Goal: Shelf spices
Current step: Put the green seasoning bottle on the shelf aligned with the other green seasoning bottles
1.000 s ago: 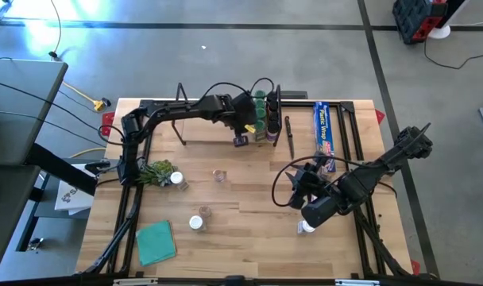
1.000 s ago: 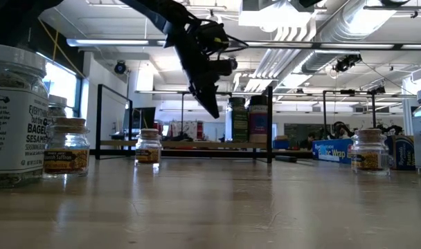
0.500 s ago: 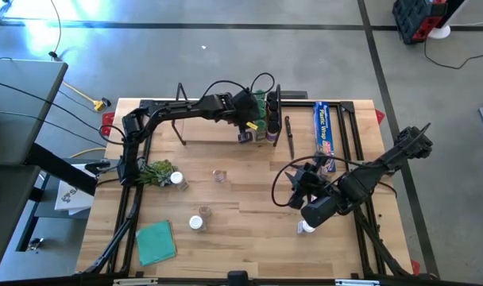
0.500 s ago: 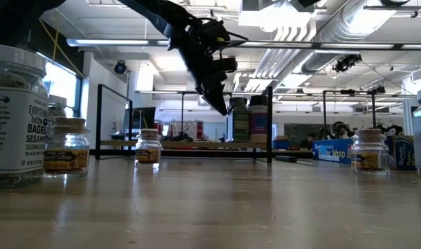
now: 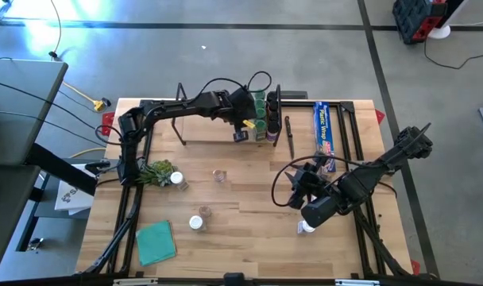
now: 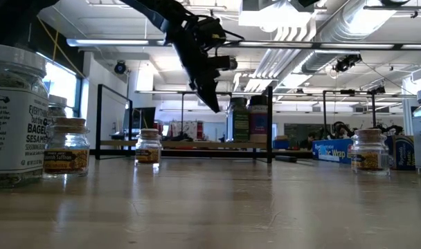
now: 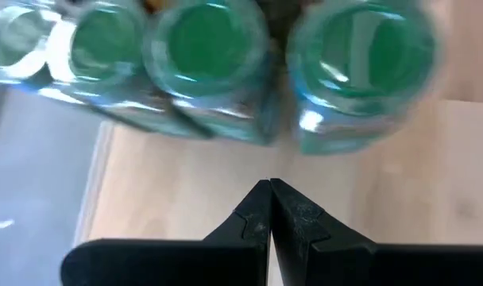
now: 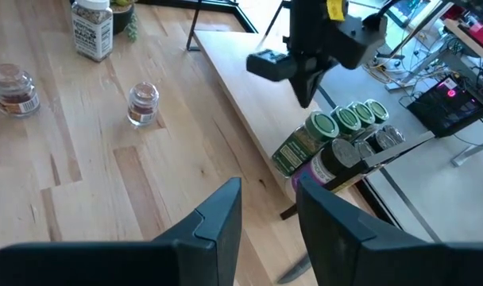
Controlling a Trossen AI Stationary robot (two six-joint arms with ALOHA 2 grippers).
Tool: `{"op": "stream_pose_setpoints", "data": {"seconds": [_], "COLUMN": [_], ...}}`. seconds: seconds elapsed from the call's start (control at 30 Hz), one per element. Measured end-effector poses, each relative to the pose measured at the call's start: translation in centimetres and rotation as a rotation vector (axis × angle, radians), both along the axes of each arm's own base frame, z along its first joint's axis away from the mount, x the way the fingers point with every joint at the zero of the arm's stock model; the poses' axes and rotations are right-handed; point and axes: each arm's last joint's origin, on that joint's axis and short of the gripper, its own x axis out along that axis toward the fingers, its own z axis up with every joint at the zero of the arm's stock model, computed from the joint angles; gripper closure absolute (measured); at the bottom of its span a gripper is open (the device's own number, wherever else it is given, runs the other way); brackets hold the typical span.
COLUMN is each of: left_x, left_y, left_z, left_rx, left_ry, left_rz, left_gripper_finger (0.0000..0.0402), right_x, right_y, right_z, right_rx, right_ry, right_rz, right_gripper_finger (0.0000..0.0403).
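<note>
The shelf (image 5: 214, 131), a light-wood board with black wire end frames, lies at the table's far middle. Several spice jars (image 5: 264, 115) with green and dark lids stand at its right end. My left gripper (image 5: 243, 131) hovers shut just left of them, over the board; its wrist view shows the shut tips (image 7: 269, 191) close before the green lids (image 7: 206, 44). Loose spice jars stand on the table (image 5: 178, 179), (image 5: 219, 175), (image 5: 198, 222). My right gripper (image 8: 267, 208) hangs open and empty over the table's right half (image 5: 299, 187).
A blue wrap box (image 5: 324, 127) and a dark knife (image 5: 289, 137) lie right of the shelf. A green leafy bunch (image 5: 156, 171) sits at the left, a green cloth (image 5: 156, 242) near the front left. Another jar (image 5: 307, 228) stands under the right arm.
</note>
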Motion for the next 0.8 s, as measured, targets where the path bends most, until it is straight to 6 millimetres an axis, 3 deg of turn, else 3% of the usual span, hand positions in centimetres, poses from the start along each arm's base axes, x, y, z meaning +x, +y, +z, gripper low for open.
{"op": "stream_pose_setpoints", "data": {"seconds": [0.5,0.8], "left_x": [1.1,0.7], "left_y": [0.3,0.5], "left_z": [-0.4,-0.1], "left_rx": [-0.015,0.037], "left_ry": [-0.093,-0.054], "left_rz": [-0.026,0.014], "left_gripper_finger": [0.0399,0.0399], "right_x": [0.1,0.1], "right_y": [0.0,0.0], "right_z": [0.0,0.0], "right_rx": [0.005,0.006], "right_ry": [-0.009,-0.01], "right_rz": [-0.001,-0.001], "right_gripper_finger": [0.0286,0.0286]}}
